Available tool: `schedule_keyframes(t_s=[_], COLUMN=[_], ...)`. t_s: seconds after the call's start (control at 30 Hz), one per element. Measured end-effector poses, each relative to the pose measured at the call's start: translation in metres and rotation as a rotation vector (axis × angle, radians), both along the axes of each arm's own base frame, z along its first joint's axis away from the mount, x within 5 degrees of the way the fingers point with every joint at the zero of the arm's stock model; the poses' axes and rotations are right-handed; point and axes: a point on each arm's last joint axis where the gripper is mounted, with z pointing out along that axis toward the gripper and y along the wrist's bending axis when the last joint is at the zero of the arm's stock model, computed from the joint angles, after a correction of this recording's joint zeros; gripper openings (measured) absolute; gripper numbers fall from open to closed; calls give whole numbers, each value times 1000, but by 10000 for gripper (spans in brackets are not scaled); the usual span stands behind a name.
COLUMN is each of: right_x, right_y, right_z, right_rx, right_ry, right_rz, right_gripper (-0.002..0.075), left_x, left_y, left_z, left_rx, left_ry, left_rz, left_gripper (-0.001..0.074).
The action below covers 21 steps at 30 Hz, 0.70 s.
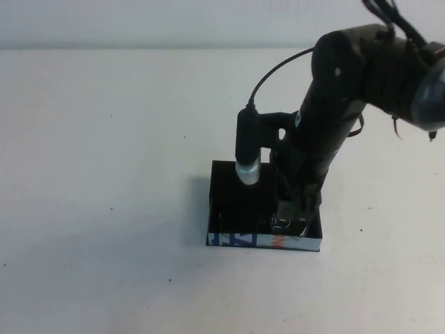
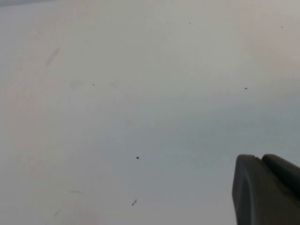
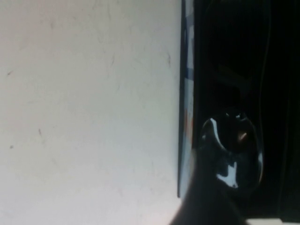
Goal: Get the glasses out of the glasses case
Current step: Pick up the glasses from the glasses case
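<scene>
The right gripper (image 1: 295,209) reaches down into the glasses case (image 1: 229,240), its fingers buried in the dark interior, so whether they grip anything cannot be told. Of the glasses (image 3: 232,152), only one glossy lens shows, near the case's right end. The white table (image 1: 104,174) is bare and faintly speckled. The case lies long axis left-to-right, printed white panel on its near side. The left gripper (image 2: 267,190) hovers over bare table; it is closed and empty.
</scene>
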Motion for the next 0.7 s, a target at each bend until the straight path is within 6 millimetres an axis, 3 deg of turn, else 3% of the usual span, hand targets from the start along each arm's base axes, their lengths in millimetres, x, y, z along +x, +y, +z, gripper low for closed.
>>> schedule_keyframes(t_s=[0.17,0.47,0.7], right_x=[13,26,28], right_y=[16,26,30], right_z=[-20,-48,-56], right_rx=[-11,-12,2], right_ry=[-13,2,15], right_rz=[18,35,28], right_gripper=[417,423,412], left_x=[0,0,0], left_y=[0,0,0], left_z=[0,0,0], left_rx=[0,0,0], left_ry=[0,0,0], left_rz=[0,0,0], left_gripper=[-4,-5,-4])
